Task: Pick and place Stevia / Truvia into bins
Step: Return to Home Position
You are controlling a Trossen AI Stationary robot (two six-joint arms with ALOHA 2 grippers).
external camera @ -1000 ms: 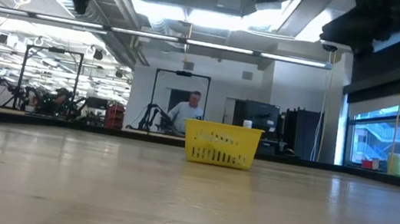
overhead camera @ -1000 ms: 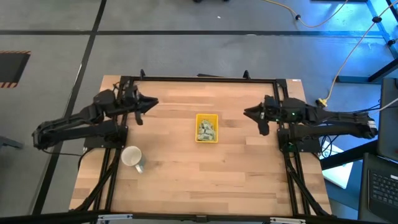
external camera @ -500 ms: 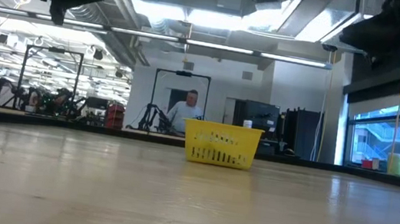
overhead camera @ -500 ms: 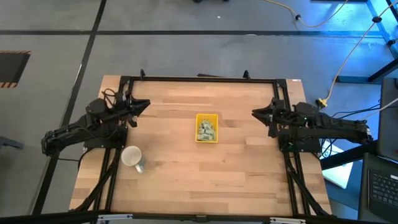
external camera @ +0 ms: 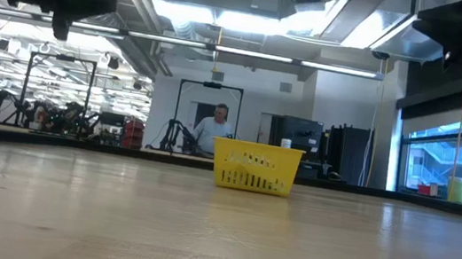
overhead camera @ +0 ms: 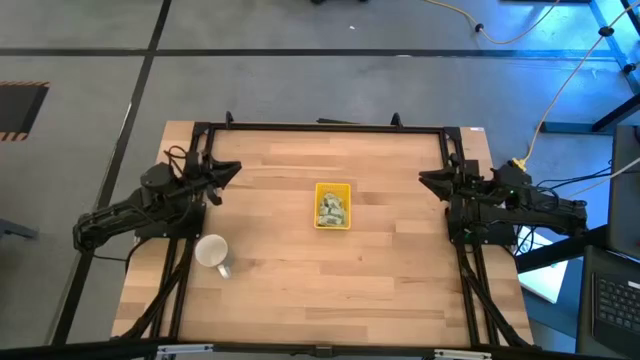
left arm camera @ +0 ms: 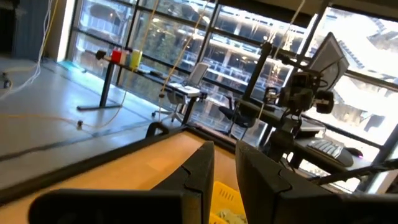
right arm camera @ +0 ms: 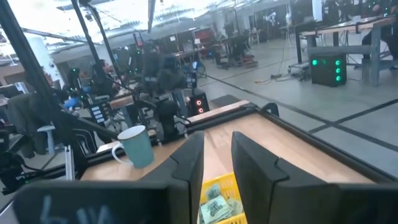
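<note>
Starting nearest: a white mug (overhead camera: 212,252) stands on the pale wood-plank table (overhead camera: 320,300). Mid-table, the slotted yellow plastic tray (overhead camera: 333,189) holds a heap of flat white-and-green paper packets (overhead camera: 331,210). At the table's left edge hovers the left gripper (overhead camera: 228,170), at its right edge the right gripper (overhead camera: 428,181), each narrowly parted and empty. The right arm has drawn further back since half a second ago; tray and mug unmoved. Beyond, a person (external camera: 215,127) in the room.
</note>
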